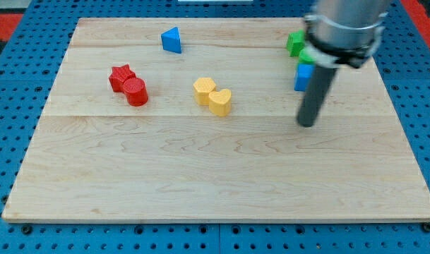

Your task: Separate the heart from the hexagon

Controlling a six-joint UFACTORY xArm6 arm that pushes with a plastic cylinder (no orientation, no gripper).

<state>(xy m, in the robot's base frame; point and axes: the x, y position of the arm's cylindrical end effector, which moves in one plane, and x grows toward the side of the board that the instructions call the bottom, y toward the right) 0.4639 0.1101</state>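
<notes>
Dark and straight, the rod is the end effector, and my tip point(308, 124) rests on the pale wooden tabletop point(222, 176) at the right side of the frame. It has no jaws to open or close, and it holds nothing. It touches no block right now.

Just above my tip, partly hidden behind the rod, sits a blue block point(303, 76) whose shape I cannot make out. A little higher, in the upper right of the frame, is a green block point(295, 43), also half hidden by the arm.

Well apart from my tip, near the middle of the frame, are the two blocks I care about. The yellow plastic hexagon point(204, 89) and the yellow plastic heart point(220, 101) sit touching each other, the heart to the lower right of the hexagon.

Farther to the left of the frame, a red star block point(121, 75) and a red round block point(136, 92) also sit pressed together. At the upper middle is a blue triangle block point(171, 39), all by itself.

I think the job has not really begun. The heart and hexagon are together, with no gap. My tip would need to travel left and nudge one away.
</notes>
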